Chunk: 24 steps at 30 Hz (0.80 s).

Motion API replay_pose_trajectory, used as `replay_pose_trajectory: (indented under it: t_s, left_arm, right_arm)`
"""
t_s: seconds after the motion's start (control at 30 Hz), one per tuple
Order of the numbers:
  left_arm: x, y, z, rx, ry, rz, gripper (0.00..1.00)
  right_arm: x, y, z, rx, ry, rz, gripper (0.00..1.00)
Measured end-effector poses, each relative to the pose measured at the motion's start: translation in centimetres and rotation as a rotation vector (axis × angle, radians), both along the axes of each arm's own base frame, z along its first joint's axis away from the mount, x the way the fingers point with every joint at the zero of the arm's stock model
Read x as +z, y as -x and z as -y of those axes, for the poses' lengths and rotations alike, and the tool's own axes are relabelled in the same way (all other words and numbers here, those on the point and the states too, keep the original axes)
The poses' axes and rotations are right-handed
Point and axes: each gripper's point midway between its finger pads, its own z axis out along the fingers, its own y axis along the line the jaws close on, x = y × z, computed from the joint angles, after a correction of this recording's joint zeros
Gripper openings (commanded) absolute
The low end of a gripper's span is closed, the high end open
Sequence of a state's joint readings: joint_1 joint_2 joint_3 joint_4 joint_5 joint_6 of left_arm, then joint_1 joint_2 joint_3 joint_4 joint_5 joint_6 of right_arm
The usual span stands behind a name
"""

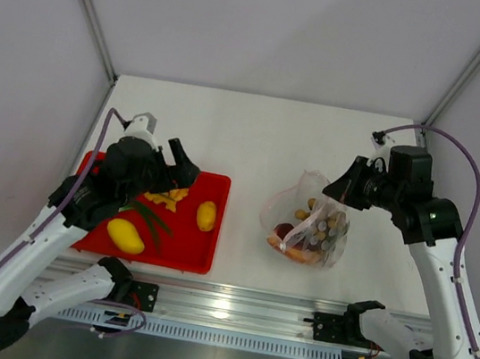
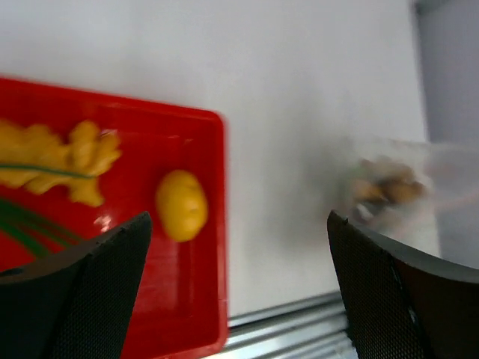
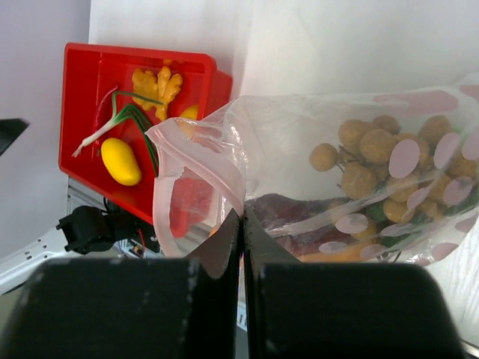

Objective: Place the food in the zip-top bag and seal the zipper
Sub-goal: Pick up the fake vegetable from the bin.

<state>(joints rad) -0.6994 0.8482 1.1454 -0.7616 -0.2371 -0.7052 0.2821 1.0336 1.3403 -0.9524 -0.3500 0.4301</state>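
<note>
The clear zip-top bag [image 1: 301,208] stands on the white table right of centre, mouth up. It holds small tan balls [image 1: 330,225], a dark red piece and an orange piece [image 1: 301,255]. My right gripper [image 1: 329,191] is shut on the bag's mouth edge [image 3: 242,217], beside the pale pink zipper [image 3: 162,210]. The tan balls [image 3: 370,149] show through the plastic. My left gripper [image 1: 185,165] hangs open and empty over the red tray [image 1: 196,261]. The tray holds a yellow lemon [image 1: 206,215], a second yellow fruit [image 1: 126,235], green stalks [image 1: 153,219] and a knobbly yellow piece [image 1: 169,195]. The lemon [image 2: 181,204] lies just ahead of the left fingers [image 2: 112,254].
The tray's right rim [image 2: 223,224] sits a hand's width left of the bag. An aluminium rail [image 1: 230,304] runs along the table's near edge. White walls close off the back and both sides.
</note>
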Motion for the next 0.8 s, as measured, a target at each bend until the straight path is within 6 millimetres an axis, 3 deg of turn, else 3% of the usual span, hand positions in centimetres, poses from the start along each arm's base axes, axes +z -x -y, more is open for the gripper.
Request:
replay_pose_trajectory:
  t_s: [0.1, 0.2, 0.27, 0.63, 0.8]
  left_arm:
    - [-4.7, -0.9, -4.4, 0.179, -0.064, -0.132, 0.99]
    - [-9.2, -0.5, -8.3, 0.334, -0.105, -0.271, 0.99]
    - [-11.2, 0.2, -10.3, 0.418, -0.107, -0.331, 0.99]
    - [-18.4, 0.8, -18.0, 0.770, -0.042, -0.553, 0.97]
    - [-20.1, 0.2, -20.5, 0.875, 0.005, -0.604, 0.91]
  right_arm:
    - [-0.4, 0.1, -0.6, 0.020, -0.005, -0.004, 0.00]
    - [-0.8, 0.3, -1.5, 0.050, -0.011, -0.007, 0.00]
    - [-1.0, 0.6, -2.0, 0.070, -0.013, -0.009, 0.00]
    - [-3.0, 1.9, -4.6, 0.174, -0.018, -0.041, 0.00]
    - [-3.4, 2.4, -5.3, 0.205, -0.019, -0.045, 0.00]
